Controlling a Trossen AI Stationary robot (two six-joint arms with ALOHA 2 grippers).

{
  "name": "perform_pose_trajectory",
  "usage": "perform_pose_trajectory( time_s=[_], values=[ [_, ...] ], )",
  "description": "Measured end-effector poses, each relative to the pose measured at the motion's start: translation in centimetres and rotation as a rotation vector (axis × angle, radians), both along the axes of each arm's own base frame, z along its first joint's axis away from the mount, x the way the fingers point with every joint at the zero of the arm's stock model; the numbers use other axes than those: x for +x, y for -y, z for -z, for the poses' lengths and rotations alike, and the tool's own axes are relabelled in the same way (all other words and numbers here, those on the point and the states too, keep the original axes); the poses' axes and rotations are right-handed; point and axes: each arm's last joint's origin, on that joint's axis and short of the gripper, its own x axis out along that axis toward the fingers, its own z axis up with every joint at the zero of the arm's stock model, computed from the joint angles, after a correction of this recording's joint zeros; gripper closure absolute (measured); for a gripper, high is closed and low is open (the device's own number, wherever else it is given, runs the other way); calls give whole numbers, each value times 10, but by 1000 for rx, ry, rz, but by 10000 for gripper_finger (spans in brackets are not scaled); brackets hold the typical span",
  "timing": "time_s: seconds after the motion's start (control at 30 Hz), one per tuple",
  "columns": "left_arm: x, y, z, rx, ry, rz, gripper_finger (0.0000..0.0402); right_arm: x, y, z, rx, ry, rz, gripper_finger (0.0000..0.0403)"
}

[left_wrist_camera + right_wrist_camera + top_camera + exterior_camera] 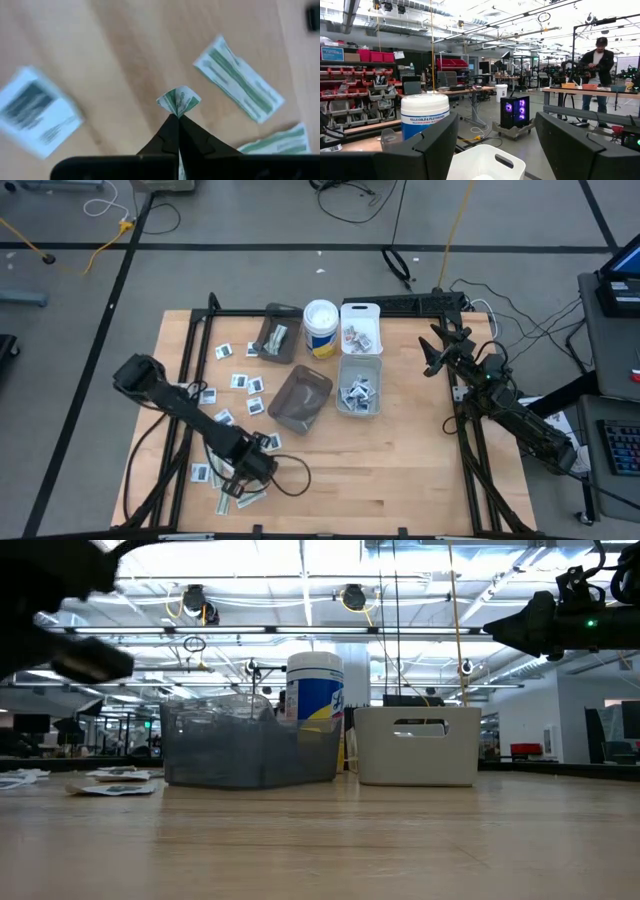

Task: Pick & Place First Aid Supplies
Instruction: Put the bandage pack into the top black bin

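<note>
L gripper (178, 116) near worktop's front-left corner, jaws pinched on a green-striped packet (178, 100), more packets (240, 381) scattered along left side, R gripper (437, 348) by right edge, raised, jaws spread, holding nothing.

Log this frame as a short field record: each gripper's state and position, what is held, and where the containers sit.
left gripper: shut on a narrow green-and-white strip packet, low over the wooden table's near left area
loose packets: white squares and green strips around it, e.g. a strip
right gripper: open, raised at the table's right side, empty
containers: smoky plastic bin, clear bin, white bin, white wipes canister at the centre
</note>
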Motion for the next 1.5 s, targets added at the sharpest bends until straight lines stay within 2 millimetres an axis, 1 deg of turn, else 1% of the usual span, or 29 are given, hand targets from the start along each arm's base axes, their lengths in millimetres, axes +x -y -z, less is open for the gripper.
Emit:
perform_pose_trajectory(
  time_s=[0.3, 0.53, 0.73, 0.87, 0.97, 1.03, 1.13, 1.37, 1.5],
  values=[
    [-13, -24, -49, -80, 10, -424, 400, 0, 0, 0, 0, 0, 0, 140],
    [-30, -39, -77, -167, -19, -752, 401, 0, 0, 0, 0, 1, 0, 140],
    [-45, -51, -91, -209, -107, -1123, 401, 0, 0, 0, 0, 0, 0, 140],
    [-49, -57, -98, -261, -146, -1303, 401, 0, 0, 0, 0, 0, 0, 140],
    [-50, -65, -100, -265, -154, -1410, 401, 0, 0, 0, 0, 0, 0, 140],
    [-48, -75, -100, -249, -158, -1456, 401, 0, 0, 0, 0, 0, 0, 140],
    [-43, -95, -99, -231, -158, -1504, 401, 0, 0, 0, 0, 0, 0, 140],
    [-31, -147, -98, -274, -171, -1534, 401, 0, 0, 0, 0, 0, 0, 140],
    [-30, -179, -94, -270, -182, -1568, 401, 0, 0, 0, 0, 0, 0, 140]
  ],
)
